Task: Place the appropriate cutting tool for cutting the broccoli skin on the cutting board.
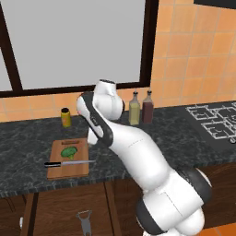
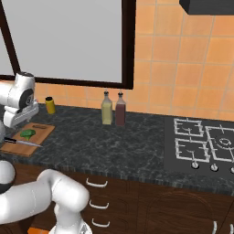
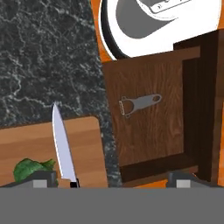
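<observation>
Knife (image 1: 69,162) and broccoli (image 1: 69,151) on board (image 1: 67,171)

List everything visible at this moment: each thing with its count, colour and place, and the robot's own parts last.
cutting board: 1, light brown wood, on the dark counter near its front edge
knife: 1, silver blade with black handle, lying across the board
broccoli: 1, green, on the board behind the knife
peeler: 1, grey, lying in the open wooden drawer below the counter
yellow jar: 1, yellow with dark lid, on the counter behind the board
bottles: 2, one yellowish, one dark red, side by side by the wall
stove: 1, dark with pale grates, set in the counter to the right
window: 1, dark frame, above the counter
tool: 1, dark finger tips, spread apart over the board's edge, holding nothing
</observation>
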You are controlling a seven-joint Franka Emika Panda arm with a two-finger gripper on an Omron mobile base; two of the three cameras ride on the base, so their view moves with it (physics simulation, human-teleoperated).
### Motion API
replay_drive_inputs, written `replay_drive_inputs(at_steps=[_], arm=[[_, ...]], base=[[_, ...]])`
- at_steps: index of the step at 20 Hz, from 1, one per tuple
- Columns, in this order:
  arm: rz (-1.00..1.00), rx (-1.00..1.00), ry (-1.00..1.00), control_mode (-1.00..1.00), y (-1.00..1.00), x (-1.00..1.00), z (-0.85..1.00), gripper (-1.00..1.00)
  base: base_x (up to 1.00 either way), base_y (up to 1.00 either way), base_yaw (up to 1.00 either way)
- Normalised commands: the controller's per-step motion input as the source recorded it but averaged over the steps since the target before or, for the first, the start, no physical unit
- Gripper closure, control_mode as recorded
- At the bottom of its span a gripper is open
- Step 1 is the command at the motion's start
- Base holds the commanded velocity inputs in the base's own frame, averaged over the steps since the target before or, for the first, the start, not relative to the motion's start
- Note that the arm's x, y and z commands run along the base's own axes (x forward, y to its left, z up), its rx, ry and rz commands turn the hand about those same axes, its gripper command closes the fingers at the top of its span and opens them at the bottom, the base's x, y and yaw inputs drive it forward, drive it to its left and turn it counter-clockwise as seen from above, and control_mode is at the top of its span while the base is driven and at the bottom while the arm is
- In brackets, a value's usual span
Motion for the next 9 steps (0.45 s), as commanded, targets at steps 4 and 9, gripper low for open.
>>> replay_drive_inputs(at_steps=[4, 9], arm=[[0.00, 0.22, 0.04, -1.00, -1.00, 0.11, 0.12, -1.00], [0.00, 0.25, 0.01, -1.00, -1.00, 0.07, 0.04, -1.00]], base=[[0.00, 0.00, 0.00], [0.00, 0.00, 0.00]])
